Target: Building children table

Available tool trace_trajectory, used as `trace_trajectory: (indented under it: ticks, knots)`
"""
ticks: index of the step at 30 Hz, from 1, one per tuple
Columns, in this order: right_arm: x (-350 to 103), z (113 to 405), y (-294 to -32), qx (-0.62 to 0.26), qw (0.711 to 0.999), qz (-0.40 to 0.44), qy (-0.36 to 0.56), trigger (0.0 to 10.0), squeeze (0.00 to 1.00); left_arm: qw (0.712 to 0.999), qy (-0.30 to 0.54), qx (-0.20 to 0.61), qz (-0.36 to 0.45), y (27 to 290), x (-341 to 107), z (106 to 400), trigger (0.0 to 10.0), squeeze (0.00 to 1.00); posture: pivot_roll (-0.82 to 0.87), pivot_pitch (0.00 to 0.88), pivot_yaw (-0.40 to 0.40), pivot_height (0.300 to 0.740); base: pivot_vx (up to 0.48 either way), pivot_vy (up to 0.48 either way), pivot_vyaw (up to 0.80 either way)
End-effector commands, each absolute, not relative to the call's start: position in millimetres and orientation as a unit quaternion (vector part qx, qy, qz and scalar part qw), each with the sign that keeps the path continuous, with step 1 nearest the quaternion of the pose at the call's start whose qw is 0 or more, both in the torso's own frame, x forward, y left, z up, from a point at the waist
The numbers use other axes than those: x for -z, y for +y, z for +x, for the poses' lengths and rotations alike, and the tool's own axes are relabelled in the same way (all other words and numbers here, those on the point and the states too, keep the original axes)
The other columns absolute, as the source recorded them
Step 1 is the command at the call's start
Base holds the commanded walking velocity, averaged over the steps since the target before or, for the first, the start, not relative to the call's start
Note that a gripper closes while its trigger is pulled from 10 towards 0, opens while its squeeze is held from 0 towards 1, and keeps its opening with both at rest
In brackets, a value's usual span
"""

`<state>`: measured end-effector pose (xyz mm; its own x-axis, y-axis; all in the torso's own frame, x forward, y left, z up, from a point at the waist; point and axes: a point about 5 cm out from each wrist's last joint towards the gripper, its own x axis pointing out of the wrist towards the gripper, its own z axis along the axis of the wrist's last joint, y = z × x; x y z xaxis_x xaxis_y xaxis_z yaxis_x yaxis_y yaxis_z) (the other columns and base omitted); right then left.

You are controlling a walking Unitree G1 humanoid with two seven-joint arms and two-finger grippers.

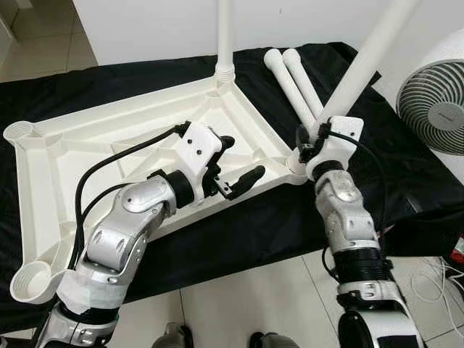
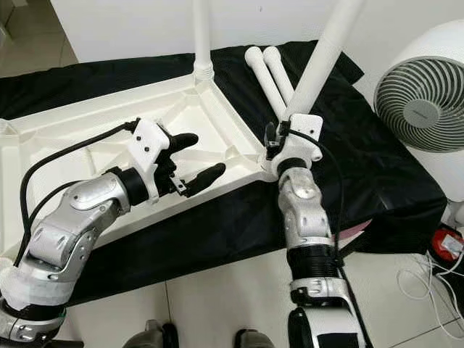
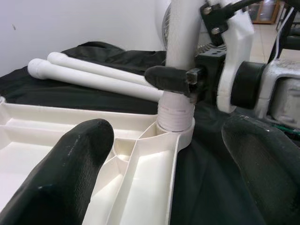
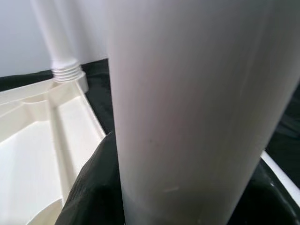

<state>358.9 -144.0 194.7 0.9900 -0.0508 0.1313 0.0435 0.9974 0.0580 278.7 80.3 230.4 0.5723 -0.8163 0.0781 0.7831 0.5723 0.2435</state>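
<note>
The tabletop point(image 1: 87, 145) is showing as smooth cream plastic with a soft sheen. The legs point(image 1: 293, 83) are looking like the same plastic, ribbed at the threads. The cloth point(image 1: 406, 181) beneath is lying matt black and creased. The arms point(image 1: 130, 225) are gleaming as brushed silver metal, and the fingers point(image 3: 70, 173) are looking matt black, slightly grainy.

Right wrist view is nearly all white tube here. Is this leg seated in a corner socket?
Observer: The right gripper is shut on the leg, whose threaded end sits in the tabletop's near right corner socket, tilted.
Operator: The left arm?
Observer: The left gripper hovers open over the tabletop beside that corner.
Operator: Legs left?
Observer: Two spare legs lie on the black cloth; another leg stands in the far corner.
</note>
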Motion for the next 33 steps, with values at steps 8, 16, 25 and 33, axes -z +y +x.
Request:
trace_trajectory:
  ticks: [8, 16, 25, 33]
  knots:
    - [-148, 357, -147, 0.082, 0.996, 0.014, 0.042, 10.0, 0.00, 0.888, -0.092, 0.439, 0.096, 82, -228, 279, 10.0, 0.00, -0.06, 0.123, 0.030, 0.740, 0.000, 0.000, 0.00]
    - [-151, 349, -151, 0.194, 0.980, 0.030, 0.017, 10.0, 0.00, 0.890, -0.093, 0.437, 0.096, 82, -229, 280, 10.0, 0.00, -0.06, 0.124, 0.029, 0.740, 0.000, 0.000, 0.00]
    - [-159, 346, -152, 0.245, 0.969, 0.042, -0.014, 10.0, 0.00, 0.891, -0.094, 0.435, 0.095, 82, -230, 280, 10.0, 0.00, -0.06, 0.130, 0.030, 0.740, 0.000, 0.000, 0.00]
    - [-158, 359, -150, 0.256, 0.965, 0.064, 0.014, 10.0, 0.00, 0.891, -0.095, 0.434, 0.094, 83, -230, 282, 10.0, 0.00, -0.06, 0.127, 0.039, 0.740, 0.000, 0.000, 0.00]
